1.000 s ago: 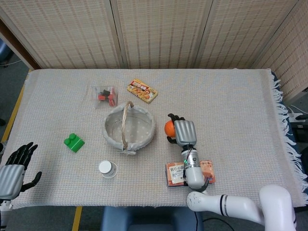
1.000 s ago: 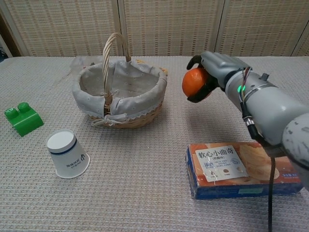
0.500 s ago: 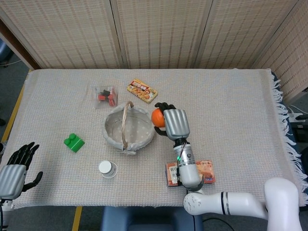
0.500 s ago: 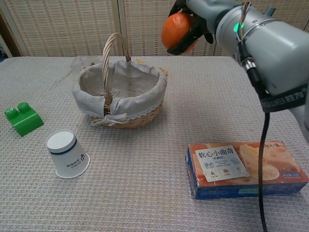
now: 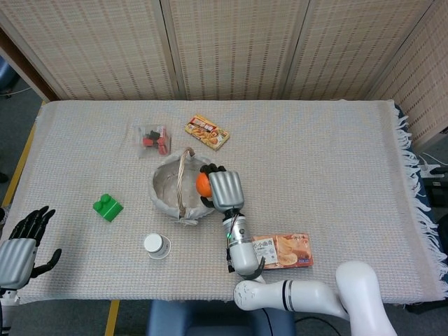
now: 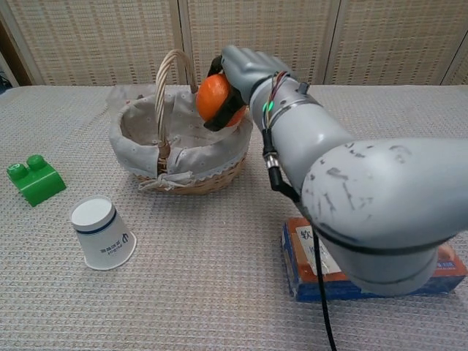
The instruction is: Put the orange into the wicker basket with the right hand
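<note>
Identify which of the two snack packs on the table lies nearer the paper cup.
The orange biscuit box by the right arm; the smaller pack lies beyond the wicker basket, farther from the cup.

No print is legible on the cup [image 6: 103, 232].

Right hand [image 5: 222, 189] is covering much of the orange [image 5: 203, 184] and part of the wicker basket [image 5: 165, 183] rim. Right arm is hiding most of the snack box [image 6: 327, 272] in the chest view. Left hand [image 5: 21, 242] is being cut off by the frame edge — open and empty. Clear packet [image 5: 152, 137] — contents too small to identify.
</note>
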Tool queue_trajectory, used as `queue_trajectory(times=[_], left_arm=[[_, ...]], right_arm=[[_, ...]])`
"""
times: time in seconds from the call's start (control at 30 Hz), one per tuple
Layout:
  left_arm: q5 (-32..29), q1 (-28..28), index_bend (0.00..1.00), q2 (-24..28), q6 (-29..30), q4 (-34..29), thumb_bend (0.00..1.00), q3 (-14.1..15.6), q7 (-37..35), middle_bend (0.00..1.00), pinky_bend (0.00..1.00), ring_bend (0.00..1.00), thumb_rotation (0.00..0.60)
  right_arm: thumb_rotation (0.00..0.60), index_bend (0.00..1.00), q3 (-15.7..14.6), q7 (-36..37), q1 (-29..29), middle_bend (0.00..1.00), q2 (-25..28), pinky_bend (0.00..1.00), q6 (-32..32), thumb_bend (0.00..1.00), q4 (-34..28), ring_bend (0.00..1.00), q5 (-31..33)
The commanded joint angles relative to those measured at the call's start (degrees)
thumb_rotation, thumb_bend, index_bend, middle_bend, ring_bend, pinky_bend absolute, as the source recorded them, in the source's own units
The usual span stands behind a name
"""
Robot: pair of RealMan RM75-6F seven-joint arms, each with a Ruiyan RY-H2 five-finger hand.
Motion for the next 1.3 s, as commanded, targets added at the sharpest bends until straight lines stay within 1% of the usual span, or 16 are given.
queue_trajectory(times=[0.03,0.07,0.1,0.13,0.17,0.2,0.23,0.3,0.37,0.57,0.67,0.77,0.97,1.1,1.2,1.3], left_arm=[[-0.13,-0.03,0.00,0.07,-0.17,-0.13,0.35,0.01,-0.14,0.00,0.11,0.00,0.600],[-0.13,-0.04,0.00,0.10,-0.21,-0.16,0.35,0.03,-0.12,0.00,0.11,0.00,0.600],[-0.10,-0.05,0.00,0.12,-0.23,-0.20,0.35,0.04,-0.11,0.00,0.11,0.00,0.600],[-0.08,-0.05,0.00,0.13,-0.21,-0.22,0.35,0.04,-0.12,0.00,0.11,0.00,0.600],[-0.07,-0.05,0.00,0.12,-0.21,-0.22,0.35,0.05,-0.13,0.00,0.11,0.00,0.600],[-0.09,-0.05,0.00,0.11,-0.23,-0.20,0.35,0.06,-0.17,0.00,0.11,0.00,0.600],[-0.09,-0.05,0.00,0.12,-0.23,-0.21,0.35,0.06,-0.19,0.00,0.11,0.00,0.600],[-0.07,-0.09,0.00,0.12,-0.23,-0.27,0.35,0.03,-0.15,0.00,0.11,0.00,0.600],[-0.17,-0.06,0.00,0.12,-0.26,-0.29,0.35,0.03,-0.17,0.00,0.11,0.00,0.600],[-0.02,-0.03,0.00,0.15,-0.19,-0.30,0.35,0.12,-0.08,0.00,0.11,0.00,0.600],[0.01,0.03,0.00,0.20,-0.09,-0.29,0.35,0.12,-0.15,0.00,0.11,0.00,0.600],[0.03,0.09,0.00,0.29,0.04,-0.19,0.35,0.12,-0.25,0.00,0.11,0.00,0.600],[0.00,0.19,0.00,0.26,0.15,-0.10,0.35,0.14,0.13,0.00,0.11,0.00,0.600],[-0.22,0.13,0.00,0.02,0.02,-0.20,0.35,0.09,1.29,0.00,0.11,0.00,0.600],[-0.07,0.11,0.00,-0.19,0.15,-0.21,0.35,0.12,2.43,0.00,0.11,0.00,0.600],[0.40,0.16,0.00,-0.56,0.69,0.15,0.35,0.10,3.23,0.00,0.11,0.00,0.600]], right_arm=[[0.600,0.37,-0.68,1.58,1.26,0.64,-2.65,0.57,-1.99,0.26,3.51,0.56,-0.40],[0.600,0.39,-0.87,1.63,1.23,0.58,-2.80,0.48,-2.40,0.26,3.86,0.48,-0.38],[0.600,0.38,-0.94,1.64,1.16,0.48,-2.95,0.37,-2.84,0.25,4.12,0.36,-0.17],[0.600,0.33,-0.88,1.59,1.10,0.40,-3.02,0.30,-3.05,0.25,4.18,0.28,0.02],[0.600,0.23,-0.75,1.56,1.07,0.30,-3.05,0.22,-3.16,0.23,4.16,0.18,0.12],[0.600,0.08,-0.55,1.64,1.07,0.20,-3.02,0.15,-3.15,0.21,4.09,0.08,-0.06],[0.600,0.03,-0.42,1.81,1.06,0.14,-2.95,0.13,-3.06,0.19,4.03,0.04,-0.41],[0.600,0.00,-0.15,2.28,1.00,0.07,-2.58,0.10,-2.66,0.17,3.84,0.00,-1.53],[0.600,0.00,0.10,2.48,0.84,0.04,-2.11,0.09,-2.25,0.16,3.53,0.00,-2.26],[0.600,0.00,0.80,1.12,-0.22,0.02,0.92,0.08,-1.48,0.14,0.07,0.00,-2.65],[0.600,0.00,0.72,0.58,-1.43,0.02,3.66,0.08,-0.49,0.14,-3.36,0.00,-3.52],[0.600,0.00,-0.79,0.20,-4.34,0.02,8.48,0.08,1.01,0.14,-9.66,0.00,-5.17],[0.600,0.00,-8.63,-1.05,-14.93,0.02,25.01,0.08,4.72,0.14,-29.18,0.00,-7.86],[0.600,0.00,-15.54,1.34,-22.77,0.02,37.11,0.07,6.54,0.14,-40.12,0.00,-10.58],[0.600,0.00,-22.43,4.60,-28.20,0.02,44.07,0.07,7.70,0.14,-42.65,0.00,-17.13],[0.600,0.00,-28.77,9.33,-33.39,0.00,48.40,0.05,9.73,0.14,-40.84,0.00,-25.48]])
